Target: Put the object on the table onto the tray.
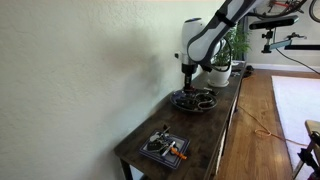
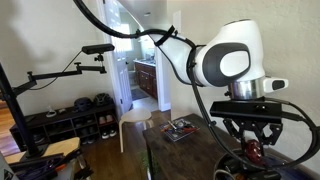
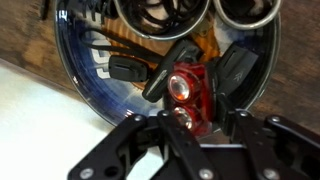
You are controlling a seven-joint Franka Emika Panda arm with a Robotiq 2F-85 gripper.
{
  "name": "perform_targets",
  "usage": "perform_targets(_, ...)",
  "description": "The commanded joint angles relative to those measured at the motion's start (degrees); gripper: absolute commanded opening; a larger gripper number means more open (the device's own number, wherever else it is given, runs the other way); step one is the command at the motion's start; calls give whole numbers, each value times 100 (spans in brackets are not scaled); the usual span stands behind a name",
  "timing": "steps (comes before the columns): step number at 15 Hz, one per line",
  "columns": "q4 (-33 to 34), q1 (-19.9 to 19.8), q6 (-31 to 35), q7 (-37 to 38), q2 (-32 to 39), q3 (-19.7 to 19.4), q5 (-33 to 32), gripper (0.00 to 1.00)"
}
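- Red and glossy, the object (image 3: 185, 98) sits between the dark fingers (image 3: 165, 72) of the pincer (image 3: 198, 80), which is drawn in narrow and appears to be gripping it from either side.
- Beneath it in the wrist view lies the round dark tray (image 3: 80, 70). The object is over the tray's shiny floor, inside the rim.
- In an exterior view the arm (image 1: 205, 40) reaches straight down over the tray (image 1: 193, 101). The tray rests on the brown wooden desk (image 1: 203, 128), just beside the plant pot (image 1: 220, 70) and well apart from the square tray (image 1: 165, 147) with orange items.
- In an exterior view the object (image 2: 255, 152) hangs low in the pincer (image 2: 252, 148). I cannot tell whether it already touches the tray floor.
- As I judge it, the step in hand is the placing itself: the object is off the desk and over its goal, and only the release is left.
- The next move likely calls for closing any remaining gap gently and then spreading the fingers. After that the arm should lift straight up, so that neither finger drags the object or tips it towards the rim.
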Motion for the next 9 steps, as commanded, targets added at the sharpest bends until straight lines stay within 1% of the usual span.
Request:
perform_targets(1, 392, -75, -65, 158, 356, 12, -70, 19)
perform_targets(5, 738, -135, -101, 142, 718, 62, -23, 19)
perform_targets(9, 918, -150, -100, 127, 900, 96, -17, 19)
